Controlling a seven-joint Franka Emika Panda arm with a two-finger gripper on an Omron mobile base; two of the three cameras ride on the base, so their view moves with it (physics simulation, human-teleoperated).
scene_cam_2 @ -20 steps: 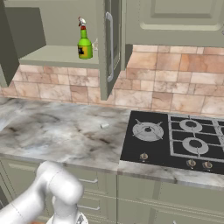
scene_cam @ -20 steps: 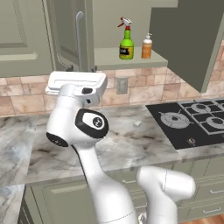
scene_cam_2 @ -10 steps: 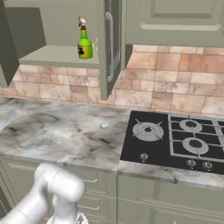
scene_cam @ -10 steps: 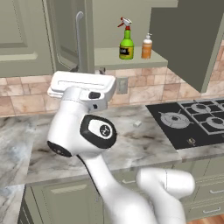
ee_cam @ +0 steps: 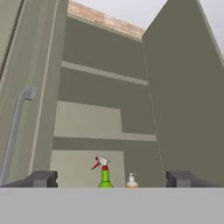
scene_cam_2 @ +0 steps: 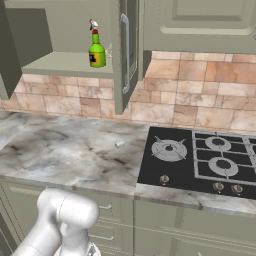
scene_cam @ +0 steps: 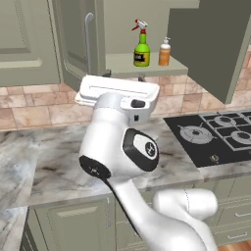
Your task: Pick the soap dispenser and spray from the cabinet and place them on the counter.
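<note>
Both base views are looking forward and down from behind, sharing the cabinet (scene_cam: 142, 63) (doors open) and counter (scene_cam_2: 65, 150), while the hand view is facing its shelves from nearby.

The desk (scene_cam: 59, 162) looks like polished marble, grey-white with dark veins. The cabinet (scene_cam: 206, 44) has matt olive paint and a smooth metal bar handle (scene_cam_2: 125, 52). The spray (scene_cam: 141, 44) is glossy green plastic, and the soap dispenser (scene_cam: 164, 52) is smooth orange plastic. The stovetop (scene_cam_2: 200, 162) is glossy black.
</note>
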